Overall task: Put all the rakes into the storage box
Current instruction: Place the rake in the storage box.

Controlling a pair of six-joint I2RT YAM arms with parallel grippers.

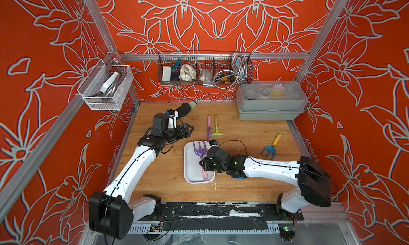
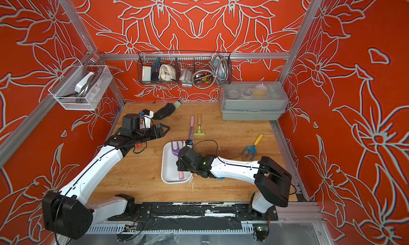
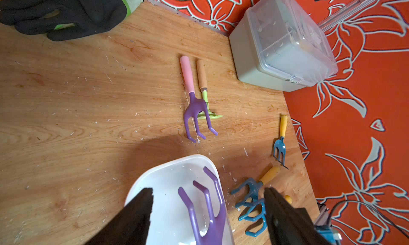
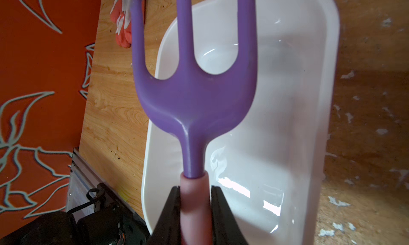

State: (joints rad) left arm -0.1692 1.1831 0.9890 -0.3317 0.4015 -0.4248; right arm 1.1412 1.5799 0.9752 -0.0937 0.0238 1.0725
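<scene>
My right gripper (image 1: 204,164) (image 4: 194,190) is shut on the pink handle of a purple three-pronged rake (image 1: 199,149) (image 2: 177,148) (image 4: 194,100). The rake lies lengthwise over the storage box (image 1: 191,174) (image 2: 169,173) (image 4: 276,122), a shallow white tub near the table's middle. Its handle end is low inside the near end and its prongs reach the far rim. Whether it touches the bottom, I cannot tell. My left gripper (image 1: 190,131) (image 2: 167,129) (image 3: 208,190) stands open at the back left, away from the box, with nothing between its fingers.
A second purple rake (image 1: 209,126) and a small green tool (image 1: 217,127) lie behind the box. Blue rakes with yellow handles (image 1: 271,147) (image 3: 250,188) lie to the right. The grey case with clear lid (image 1: 270,102) stands back right, a black glove (image 1: 183,109) back left.
</scene>
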